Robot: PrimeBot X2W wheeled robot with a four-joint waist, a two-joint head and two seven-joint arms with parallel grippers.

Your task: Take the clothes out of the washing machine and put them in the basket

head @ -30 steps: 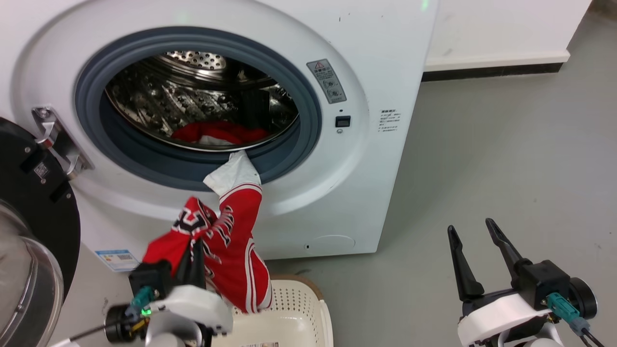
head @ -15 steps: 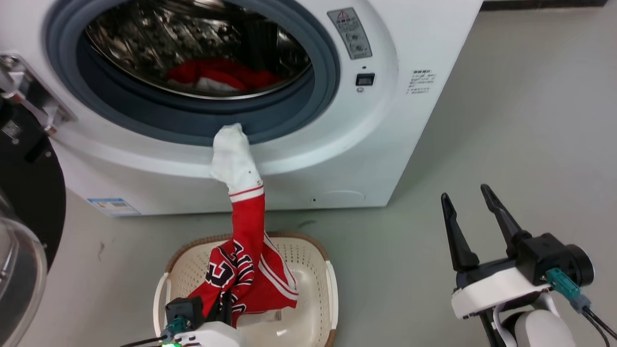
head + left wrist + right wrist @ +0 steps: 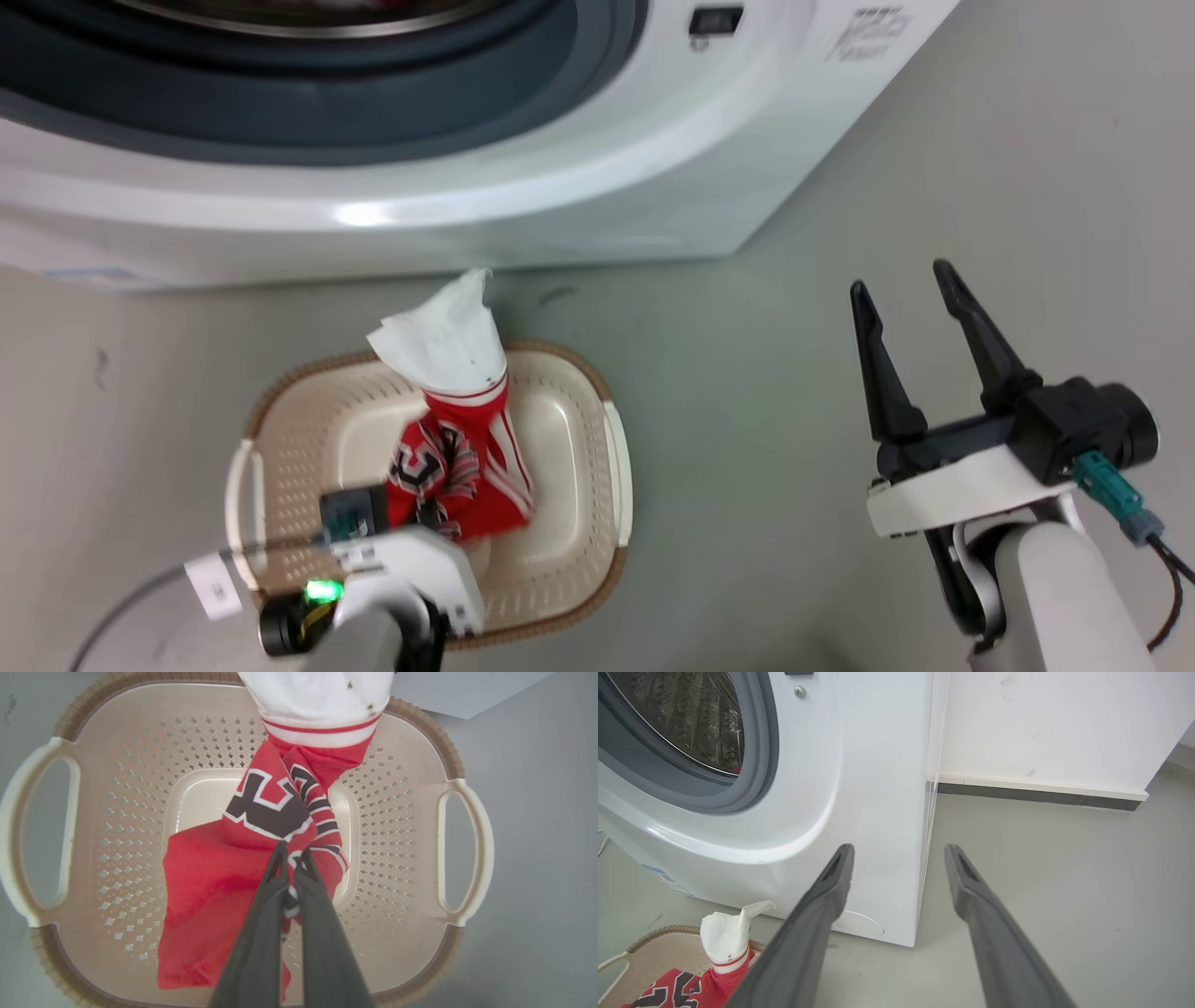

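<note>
The left end effector (image 3: 292, 851) is clamped tight on a bunched fold of the jersey (image 3: 205, 877), low over the middle of the basket (image 3: 611, 467), so most of the red fabric hangs inside. The white cloth (image 3: 446, 341) is the weak spot: it rises from the jersey's striped hem at the far rim, and its tip leans out towards the washer (image 3: 560, 187). Whether it is caught on the hem or only wrapped in it cannot be told. Letting go from here could let that top-heavy end flop over the rim onto the floor (image 3: 794, 373), perhaps dragging the hem with it. The fold is wedged deep between the fingers, so it may cling as they part and be lifted back out when the arm rises. The basket looks light, and a snagged pull could slide or tip it. The right end effector (image 3: 899, 275) is wide open and empty, well to the basket's right. A speck of red low in the drum (image 3: 691, 718) suggests more may be left inside.
</note>
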